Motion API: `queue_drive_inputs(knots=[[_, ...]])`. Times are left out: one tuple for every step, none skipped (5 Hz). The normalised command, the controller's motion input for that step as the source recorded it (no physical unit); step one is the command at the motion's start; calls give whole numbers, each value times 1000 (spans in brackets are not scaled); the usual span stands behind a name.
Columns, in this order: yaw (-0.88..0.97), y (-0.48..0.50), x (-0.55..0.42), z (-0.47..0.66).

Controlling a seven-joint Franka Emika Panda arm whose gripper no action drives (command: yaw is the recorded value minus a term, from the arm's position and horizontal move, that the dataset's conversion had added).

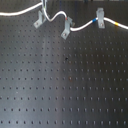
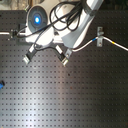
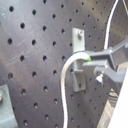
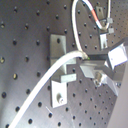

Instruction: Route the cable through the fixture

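Note:
The cable (image 1: 82, 25) is a white cord strung along the far edge of the board, with a blue band (image 1: 93, 21) and a yellow band (image 1: 116, 23). The fixture (image 1: 38, 20) is the plain slanted grey clip at the first exterior view's left, also seen as the fixture (image 2: 28, 54). My gripper (image 3: 89, 61) is shut on the cable (image 3: 64, 80) right beside the fixture (image 3: 77, 42). In the second wrist view the gripper (image 4: 86, 62) holds the cable (image 4: 45, 75) across the fixture (image 4: 58, 47). The gripper shows below the arm (image 2: 75, 30) in the second exterior view.
A second slanted clip (image 1: 66, 29) with a reddish mark stands to the right of the fixture, the cable bending over it. An upright broader clip (image 1: 100, 18) holds the cable further right. The black perforated board (image 1: 65, 85) spreads toward the front.

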Motion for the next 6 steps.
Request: queue_drive_inputs(knots=[[-40, 47, -200, -1], [0, 81, -41, 36], [91, 167, -104, -7], [331, 258, -92, -2], [320, 209, -11, 69], [309, 64, -69, 158]])
